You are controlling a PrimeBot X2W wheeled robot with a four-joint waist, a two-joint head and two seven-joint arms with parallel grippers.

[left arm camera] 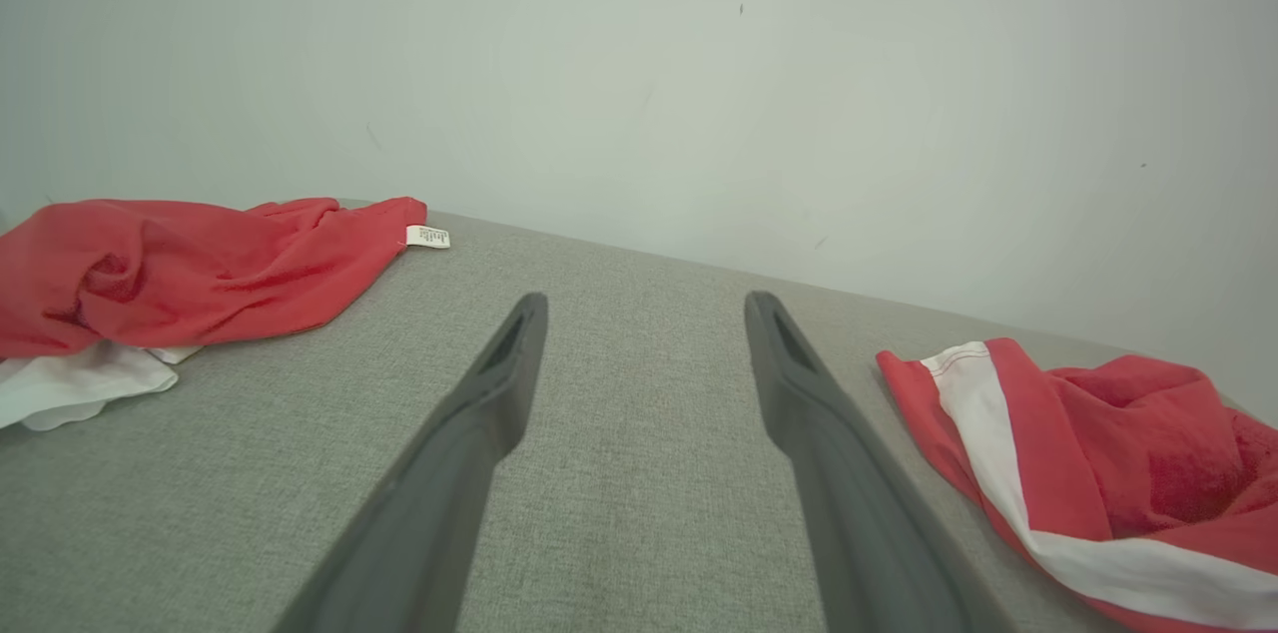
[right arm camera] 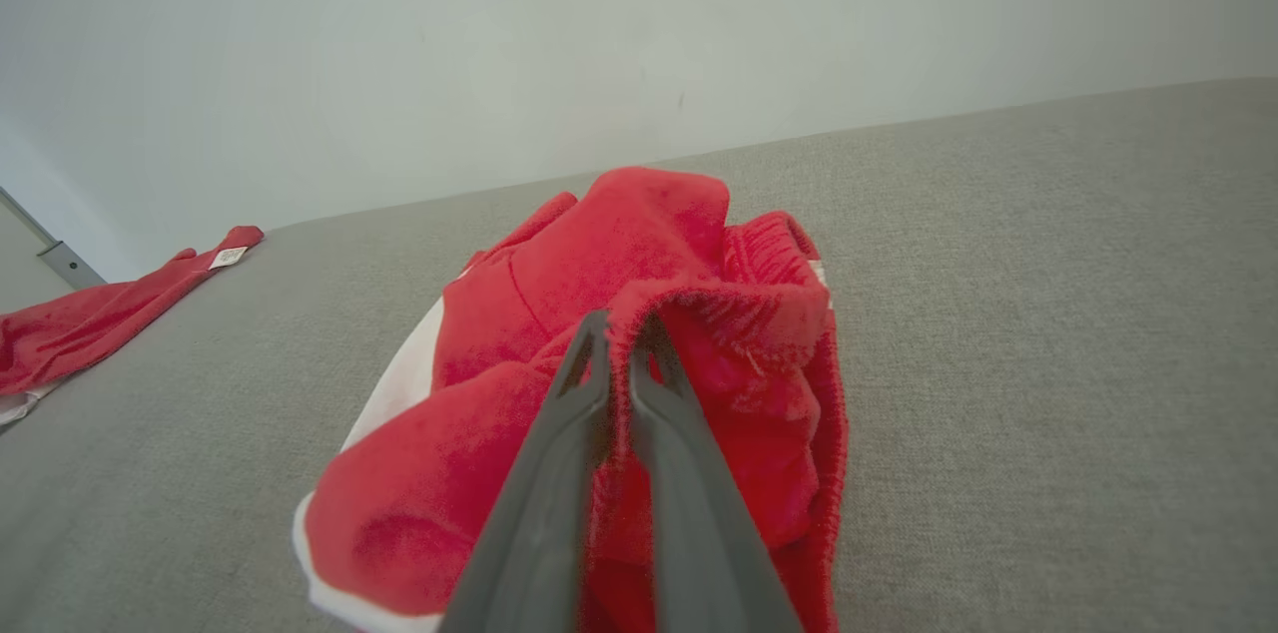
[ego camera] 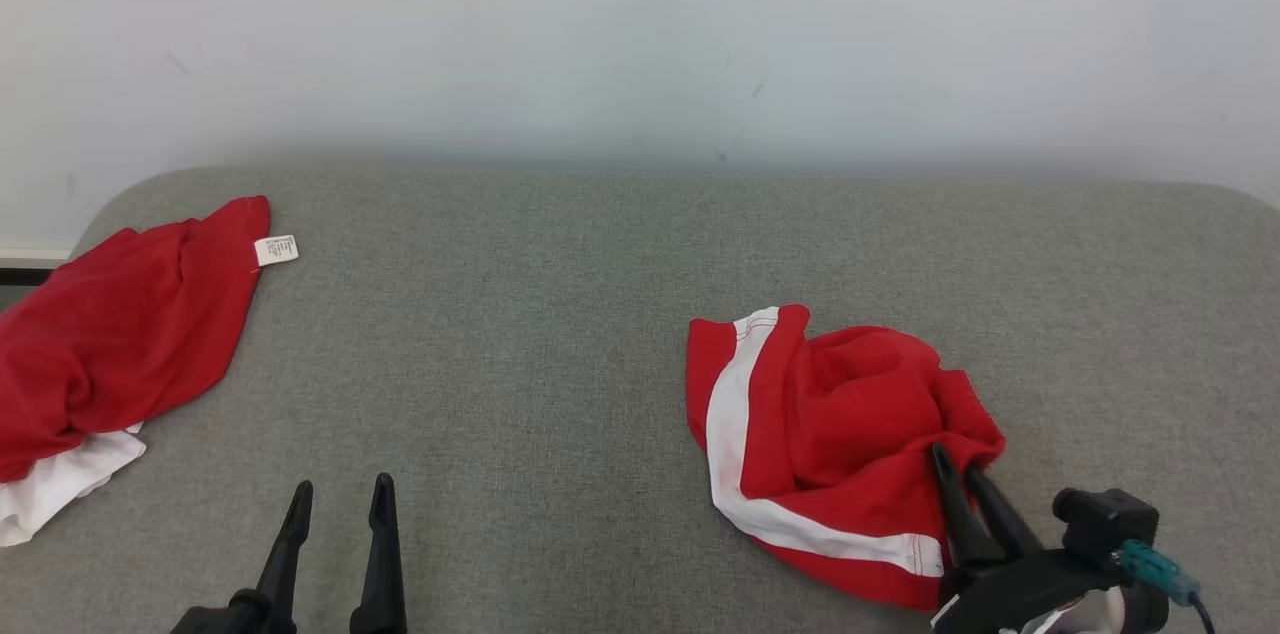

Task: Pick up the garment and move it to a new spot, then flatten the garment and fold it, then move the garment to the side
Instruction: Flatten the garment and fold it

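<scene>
The soft, limp garment (ego camera: 830,434) is gripped at a near-right fold by the closed right fingers (right arm camera: 554,473); sagging is expected. The left fingers (left arm camera: 469,443) are spread, empty.

Garment (right arm camera: 639,244) fleecy cloth; surface (ego camera: 560,334) matt grey woven fab.

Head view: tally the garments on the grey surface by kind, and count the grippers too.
striped red garment: 1, its edge pinched in the right gripper
red garment with a white label: 1
Grippers: 2, counting the open left gripper
Total: 4
</scene>
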